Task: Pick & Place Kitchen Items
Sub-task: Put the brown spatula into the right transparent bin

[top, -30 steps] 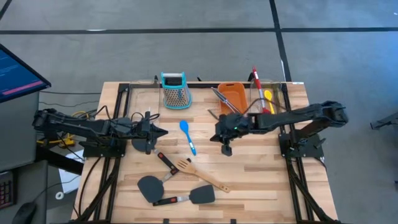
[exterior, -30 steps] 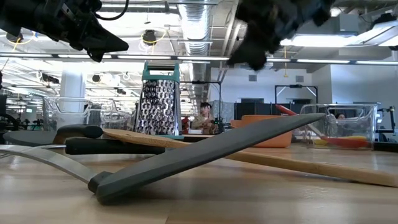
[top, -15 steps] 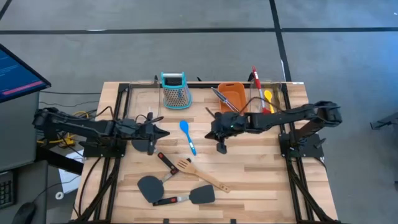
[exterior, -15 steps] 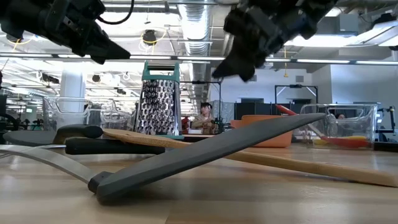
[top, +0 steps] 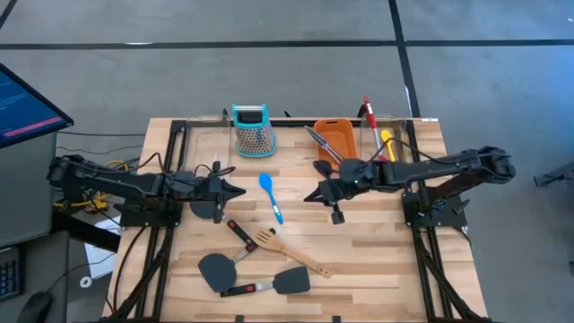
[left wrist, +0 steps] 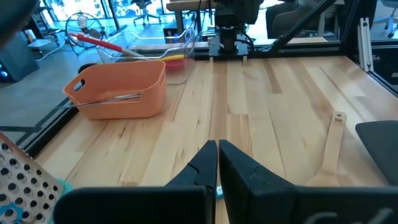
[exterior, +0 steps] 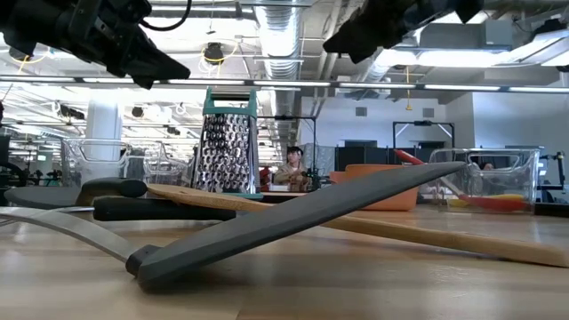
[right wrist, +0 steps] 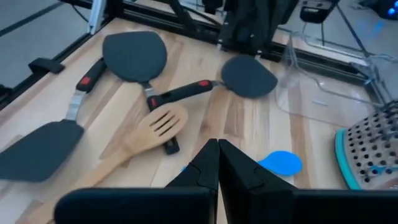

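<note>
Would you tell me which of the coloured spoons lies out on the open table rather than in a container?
The blue spoon: it lies alone on the wood between the two arms, while the red spoon and yellow spoon sit in the clear bin.

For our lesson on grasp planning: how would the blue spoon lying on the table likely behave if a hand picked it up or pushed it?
The blue spoon looks like thin moulded plastic, so it is probably light and fairly stiff. It lies flat and apart from the other utensils, so a push would likely slide or spin it, not roll it. Its slim handle offers little to pinch, so it might slip.
</note>
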Action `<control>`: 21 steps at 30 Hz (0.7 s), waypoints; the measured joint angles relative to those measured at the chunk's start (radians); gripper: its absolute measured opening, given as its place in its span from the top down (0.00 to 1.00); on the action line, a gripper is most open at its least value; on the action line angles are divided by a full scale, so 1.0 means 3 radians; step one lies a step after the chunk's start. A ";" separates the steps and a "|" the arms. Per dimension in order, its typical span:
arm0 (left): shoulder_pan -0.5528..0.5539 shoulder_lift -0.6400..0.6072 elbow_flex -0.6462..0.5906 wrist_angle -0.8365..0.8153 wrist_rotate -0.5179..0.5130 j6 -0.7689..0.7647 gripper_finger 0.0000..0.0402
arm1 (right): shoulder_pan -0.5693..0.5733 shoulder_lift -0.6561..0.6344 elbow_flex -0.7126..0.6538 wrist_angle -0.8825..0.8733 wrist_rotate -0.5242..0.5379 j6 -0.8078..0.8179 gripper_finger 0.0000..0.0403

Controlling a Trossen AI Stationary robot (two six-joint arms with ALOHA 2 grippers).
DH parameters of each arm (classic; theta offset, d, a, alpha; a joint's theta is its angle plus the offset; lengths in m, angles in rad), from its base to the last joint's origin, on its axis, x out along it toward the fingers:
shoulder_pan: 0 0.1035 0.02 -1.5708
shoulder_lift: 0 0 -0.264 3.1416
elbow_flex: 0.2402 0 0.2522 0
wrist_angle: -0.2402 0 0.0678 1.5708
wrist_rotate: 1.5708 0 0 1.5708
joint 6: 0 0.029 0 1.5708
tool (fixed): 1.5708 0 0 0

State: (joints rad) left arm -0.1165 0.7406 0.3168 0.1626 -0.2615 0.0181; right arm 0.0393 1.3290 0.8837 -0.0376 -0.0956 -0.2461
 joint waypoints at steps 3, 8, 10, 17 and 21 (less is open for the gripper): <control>0.0000 0.0000 0.0000 0.0018 0.0000 0.0000 1.00 | -0.0066 -0.0063 -0.0261 0.0280 -0.0084 -0.0005 1.00; 0.0000 0.0000 -0.0001 0.0109 0.0000 0.0000 1.00 | -0.0215 -0.0231 -0.0858 0.1137 -0.0222 0.0170 1.00; 0.0000 0.0000 -0.0003 0.0174 0.0000 0.0001 1.00 | -0.0272 -0.0301 -0.1074 0.1475 -0.0226 0.0203 1.00; 0.0000 0.0029 0.0053 0.0312 -0.0187 0.0025 1.00 | -0.0379 -0.0517 -0.1485 0.1972 -0.0226 0.0493 1.00; 0.0000 0.0175 0.0135 0.0300 -0.0183 0.0078 1.00 | -0.0376 -0.0596 -0.1541 0.1988 -0.0226 0.0575 1.00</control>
State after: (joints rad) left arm -0.1165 0.7932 0.3573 0.2527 -0.3164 0.0414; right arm -0.0734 1.1503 0.4213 0.5587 -0.1635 -0.0735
